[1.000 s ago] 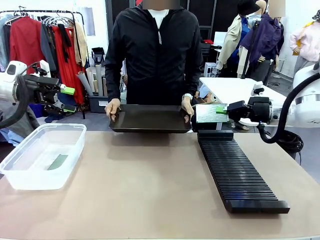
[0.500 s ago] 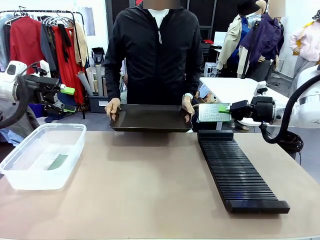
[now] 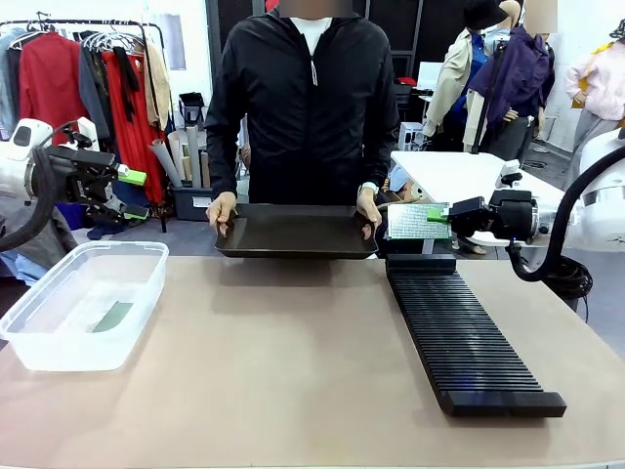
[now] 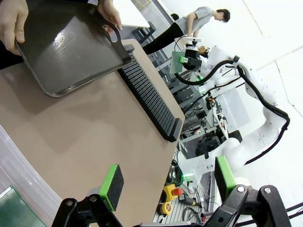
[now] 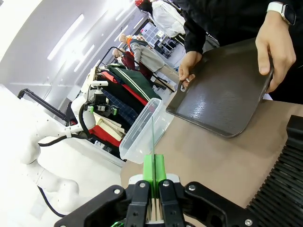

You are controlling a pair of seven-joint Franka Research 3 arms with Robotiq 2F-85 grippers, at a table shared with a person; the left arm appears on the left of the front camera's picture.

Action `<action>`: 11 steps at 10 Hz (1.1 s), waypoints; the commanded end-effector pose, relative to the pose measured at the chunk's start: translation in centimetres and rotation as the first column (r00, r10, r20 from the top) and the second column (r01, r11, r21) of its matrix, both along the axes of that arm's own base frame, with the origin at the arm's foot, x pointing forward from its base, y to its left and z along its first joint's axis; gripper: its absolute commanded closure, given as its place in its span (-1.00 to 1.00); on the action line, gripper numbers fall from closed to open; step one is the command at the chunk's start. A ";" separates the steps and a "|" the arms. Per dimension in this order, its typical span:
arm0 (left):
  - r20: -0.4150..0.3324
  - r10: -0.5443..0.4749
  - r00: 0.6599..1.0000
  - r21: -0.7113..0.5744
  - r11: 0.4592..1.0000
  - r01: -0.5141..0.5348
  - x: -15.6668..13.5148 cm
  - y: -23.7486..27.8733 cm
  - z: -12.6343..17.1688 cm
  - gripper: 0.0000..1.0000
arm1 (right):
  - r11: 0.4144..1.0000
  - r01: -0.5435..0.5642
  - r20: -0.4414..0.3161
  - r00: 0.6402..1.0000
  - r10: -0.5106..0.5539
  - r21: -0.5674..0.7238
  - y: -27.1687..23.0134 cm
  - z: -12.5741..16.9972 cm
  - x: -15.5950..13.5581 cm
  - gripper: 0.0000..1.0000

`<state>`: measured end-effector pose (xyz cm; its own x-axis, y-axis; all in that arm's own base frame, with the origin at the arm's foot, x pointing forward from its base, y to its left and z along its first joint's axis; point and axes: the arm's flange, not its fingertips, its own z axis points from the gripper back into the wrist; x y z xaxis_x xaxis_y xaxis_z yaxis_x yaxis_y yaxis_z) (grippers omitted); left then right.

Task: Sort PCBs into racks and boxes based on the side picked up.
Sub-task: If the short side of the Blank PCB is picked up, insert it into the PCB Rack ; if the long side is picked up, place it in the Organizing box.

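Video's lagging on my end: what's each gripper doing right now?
Left gripper: open, holding nothing.
Right gripper: shut on a PCB.
Person's hands: both holding the black tray.

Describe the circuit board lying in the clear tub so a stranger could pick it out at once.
On the tan table, find the clear tub at the robot's left. A dark green board lies flat on its floor, toward the right wall. The other board is lighter and held in the air by the right gripper, by the far end of the black rack.
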<state>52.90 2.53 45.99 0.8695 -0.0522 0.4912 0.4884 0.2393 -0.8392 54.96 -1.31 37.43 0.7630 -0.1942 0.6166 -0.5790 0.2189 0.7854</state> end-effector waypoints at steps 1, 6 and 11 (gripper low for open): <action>0.002 0.000 1.000 -0.002 1.000 0.000 -0.2 0.0 0.2 -1.00 | 1.000 -0.002 0.005 1.000 0.002 -0.001 0.0 0.2 0.0 1.00; 0.002 0.000 1.000 -0.002 1.000 0.000 -0.2 0.0 0.2 -1.00 | 0.987 -0.148 0.083 0.985 0.153 -0.058 -1.7 -0.4 -0.2 1.00; 0.002 0.000 1.000 -0.002 1.000 0.000 -0.2 0.0 0.2 -1.00 | 0.983 -0.114 0.237 0.960 0.146 -0.143 -3.9 -3.4 -1.0 1.00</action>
<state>52.90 2.53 46.00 0.8695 -0.0522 0.4912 0.4884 0.2393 -0.8392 54.25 -4.71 34.61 0.6370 -0.0185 0.7706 -0.7476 0.2290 0.6234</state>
